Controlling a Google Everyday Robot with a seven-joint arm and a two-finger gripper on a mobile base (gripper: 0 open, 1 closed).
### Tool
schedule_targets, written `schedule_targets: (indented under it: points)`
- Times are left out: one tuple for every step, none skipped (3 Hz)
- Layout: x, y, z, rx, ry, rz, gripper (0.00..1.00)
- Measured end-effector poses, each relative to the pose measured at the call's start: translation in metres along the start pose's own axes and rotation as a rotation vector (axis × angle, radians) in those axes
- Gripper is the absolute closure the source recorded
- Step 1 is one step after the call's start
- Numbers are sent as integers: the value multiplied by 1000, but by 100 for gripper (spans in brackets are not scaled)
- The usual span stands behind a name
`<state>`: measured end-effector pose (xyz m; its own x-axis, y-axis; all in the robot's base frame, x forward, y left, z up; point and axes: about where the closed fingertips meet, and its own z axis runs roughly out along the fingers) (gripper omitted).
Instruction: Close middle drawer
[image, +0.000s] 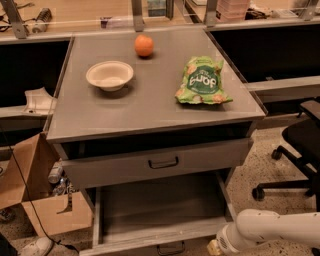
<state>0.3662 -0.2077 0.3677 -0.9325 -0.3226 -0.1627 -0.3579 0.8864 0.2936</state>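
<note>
The middle drawer (160, 206) is pulled far out, showing a long, shallow, empty grey tray. Its low front panel (150, 240) runs along the bottom of the view, with the small dark bar handle (170, 247) partly cut off by the frame edge. Above it, the taller top drawer (157, 162) is open a little. My white arm (270, 229) comes in from the bottom right. My gripper (214, 247) is at its left end, low at the frame edge, in front of the middle drawer's front panel, near its right end.
On the cabinet top (150, 107) stand a white bowl (110, 75), an orange (144, 45) and a green chip bag (202, 81). A cardboard box (35, 195) is on the floor at the left. A black office chair (295, 150) stands at the right.
</note>
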Motion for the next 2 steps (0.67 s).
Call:
schedule_targets:
  points:
    - [-20,6,-5,-5,-46,-17,100]
    - [-43,18,-22,-19,-98,-42,100]
